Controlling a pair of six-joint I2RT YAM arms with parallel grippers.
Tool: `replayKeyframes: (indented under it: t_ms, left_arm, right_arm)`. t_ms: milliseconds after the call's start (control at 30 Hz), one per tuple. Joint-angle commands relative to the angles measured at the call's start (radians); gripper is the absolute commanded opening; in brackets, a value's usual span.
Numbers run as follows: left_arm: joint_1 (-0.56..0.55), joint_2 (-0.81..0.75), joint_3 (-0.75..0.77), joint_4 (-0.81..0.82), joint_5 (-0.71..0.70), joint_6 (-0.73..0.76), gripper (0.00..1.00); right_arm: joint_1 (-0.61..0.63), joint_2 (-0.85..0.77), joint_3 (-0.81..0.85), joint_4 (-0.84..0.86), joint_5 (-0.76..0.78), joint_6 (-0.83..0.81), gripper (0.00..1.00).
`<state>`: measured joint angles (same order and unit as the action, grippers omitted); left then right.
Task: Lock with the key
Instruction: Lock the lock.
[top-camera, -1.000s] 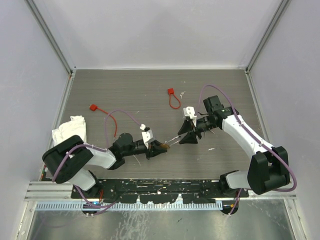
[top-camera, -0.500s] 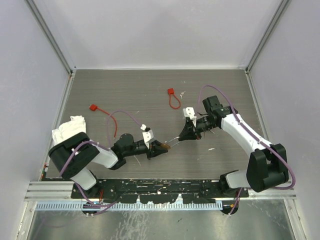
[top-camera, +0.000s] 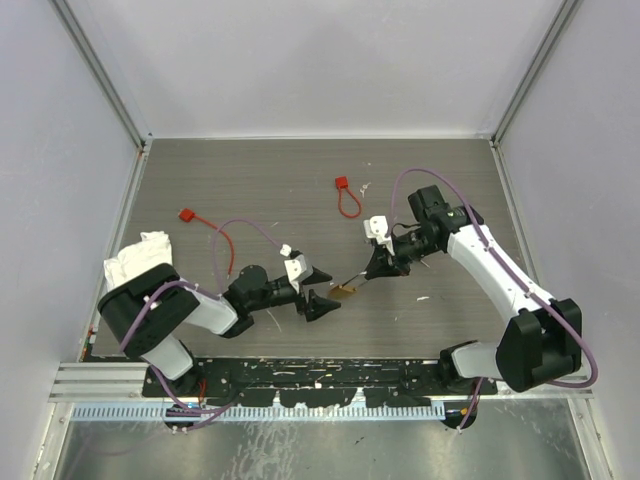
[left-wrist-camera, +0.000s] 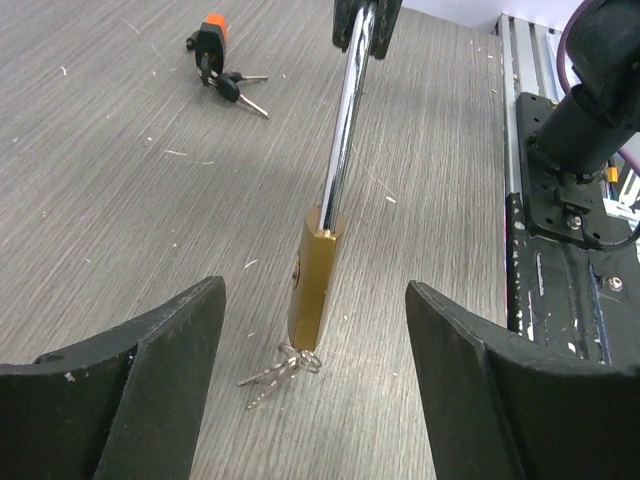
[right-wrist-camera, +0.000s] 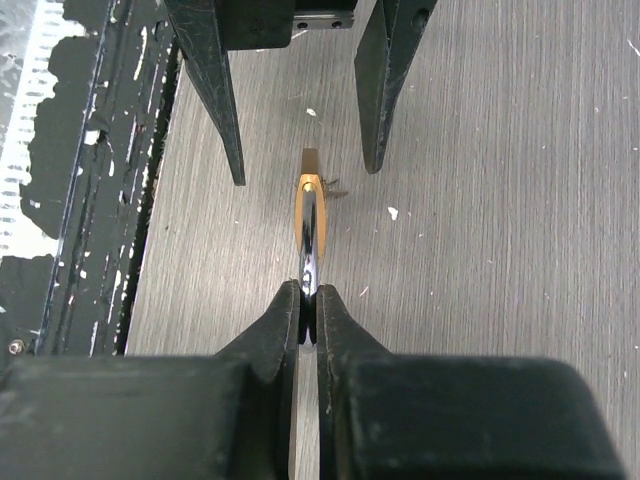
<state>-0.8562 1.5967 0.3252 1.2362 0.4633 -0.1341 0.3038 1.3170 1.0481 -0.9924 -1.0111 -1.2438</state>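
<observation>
From above, the left gripper (top-camera: 331, 288) stood spread, one finger on either side of the brass padlock (top-camera: 346, 291) and touching neither face. The right gripper (top-camera: 376, 269) met the padlock from the opposite side, over the grey table (top-camera: 250, 180).

The left wrist view showed the padlock tilted between the two wide-apart left fingers (left-wrist-camera: 150, 360). Its long silver shackle (left-wrist-camera: 345, 130) ran up and away into the right gripper. The key (left-wrist-camera: 282, 368), a small silver bunch on a ring, sat at the padlock's lower end, low between the left fingers and apart from both. Whether a blade sat in the keyhole could not be told. Farther off lay an orange-topped lock (left-wrist-camera: 210, 38) with two dark-headed keys (left-wrist-camera: 238, 88).

The right wrist view showed the right fingers (right-wrist-camera: 285, 320) pressed together on the shackle, pinching it. The padlock body pointed away from them toward the gap between the left fingers, with the key a small dark speck beside its far end.
</observation>
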Motion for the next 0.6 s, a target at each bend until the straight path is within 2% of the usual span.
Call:
replayKeyframes:
  t_ms: [0,267,500,567]
  left_arm:
    - [-0.004,-0.024,0.046,-0.010,0.011,0.028,0.74]
    - [-0.024,0.052,0.100,-0.010,0.015,0.032,0.68]
    - [-0.036,0.084,0.141,-0.078,0.030,0.028,0.49]
    - [-0.038,0.085,0.143,-0.089,0.032,0.032,0.47]
  right_arm:
    - [0.007,-0.041,0.066,-0.034,-0.032,-0.030,0.01]
    - [0.041,-0.002,0.069,-0.046,-0.032,-0.042,0.01]
    - [0.049,0.004,0.063,-0.024,-0.011,-0.023,0.01]
    - [0.049,0.005,0.061,-0.020,-0.003,-0.022,0.01]
